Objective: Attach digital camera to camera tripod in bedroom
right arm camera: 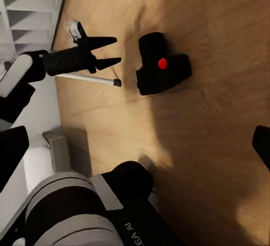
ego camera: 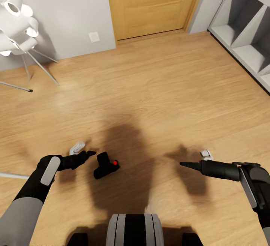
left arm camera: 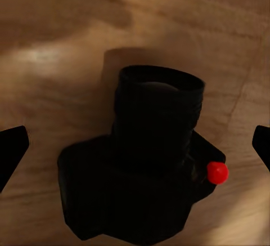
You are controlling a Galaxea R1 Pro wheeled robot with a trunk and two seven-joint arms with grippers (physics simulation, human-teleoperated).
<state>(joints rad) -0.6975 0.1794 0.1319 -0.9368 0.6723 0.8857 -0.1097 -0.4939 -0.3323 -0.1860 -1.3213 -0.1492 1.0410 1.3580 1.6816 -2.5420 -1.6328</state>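
The digital camera (ego camera: pixel 106 165) lies on the light wood floor just ahead of my base, a small black body with its lens barrel (left arm camera: pixel 160 97) and a red dot (left arm camera: pixel 217 172). My left gripper (ego camera: pixel 91 153) hovers close on the camera's left side, open, its fingertips (left arm camera: pixel 12 147) spread wide on either side of the camera without touching it. My right gripper (ego camera: pixel 185 164) is open and empty, well off to the camera's right. A silver tripod leg (right arm camera: pixel 87 78) with a black foot rests on the floor beside my left arm; another leg shows below the lamp, and the rest of the tripod is out of view.
A white clustered-shade lamp (ego camera: pixel 17 13) on thin legs stands at the far left by the grey wall. A wooden door (ego camera: pixel 153 3) is straight ahead. Grey open shelving (ego camera: pixel 245 28) lines the right side. My base (ego camera: pixel 135 229) is at the near edge.
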